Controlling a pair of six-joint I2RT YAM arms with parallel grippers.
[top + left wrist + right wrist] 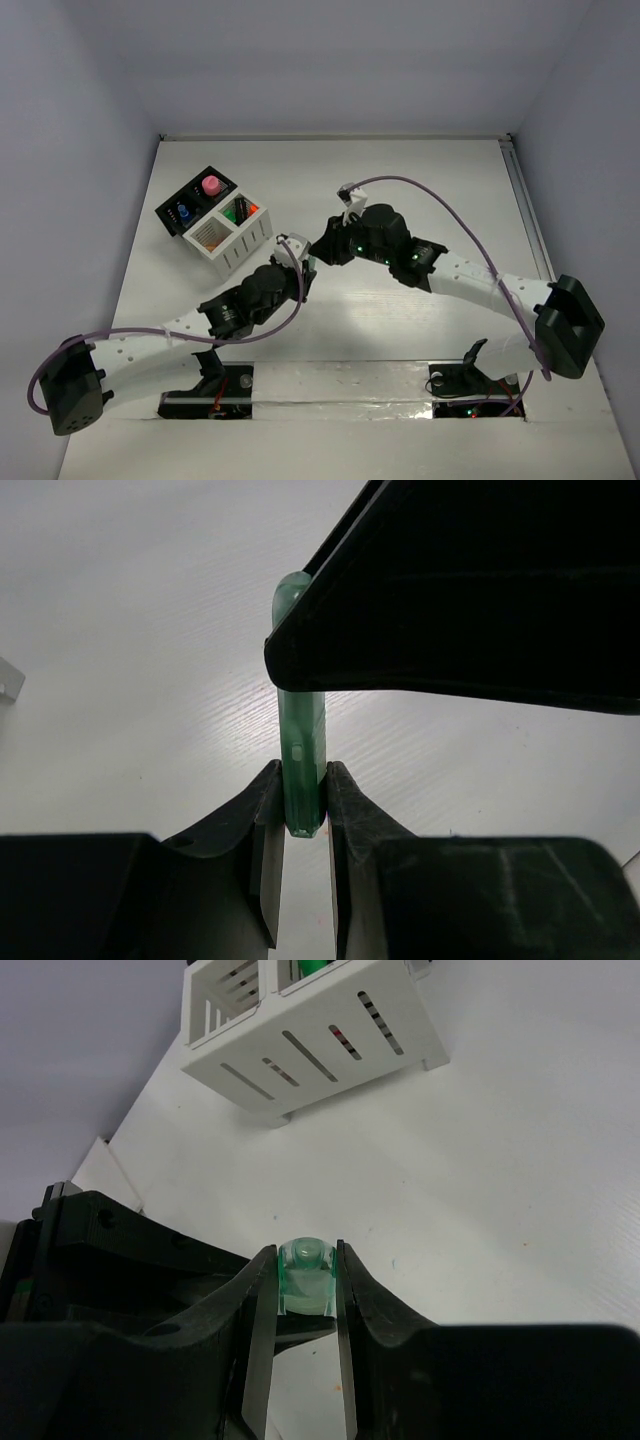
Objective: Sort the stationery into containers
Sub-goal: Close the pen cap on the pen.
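A translucent mint green marker (301, 730) is held by both grippers at once, above the table. My left gripper (302, 782) is shut on one end of it. My right gripper (305, 1265) is shut on the marker's other, rounded end (306, 1278). In the top view the two grippers meet near the table's middle, the left (298, 262) beside the right (322, 248). The joined containers stand at the far left: the black box (172, 200) holds a pink marker (211, 185) and a blue one (183, 213). The white slatted box (250, 240) holds green and orange pens (240, 210).
The white box (330, 1040) lies just beyond my right gripper in the right wrist view. A right finger (450, 610) fills the upper right of the left wrist view. Grey walls enclose the table on three sides. Purple cables loop over both arms.
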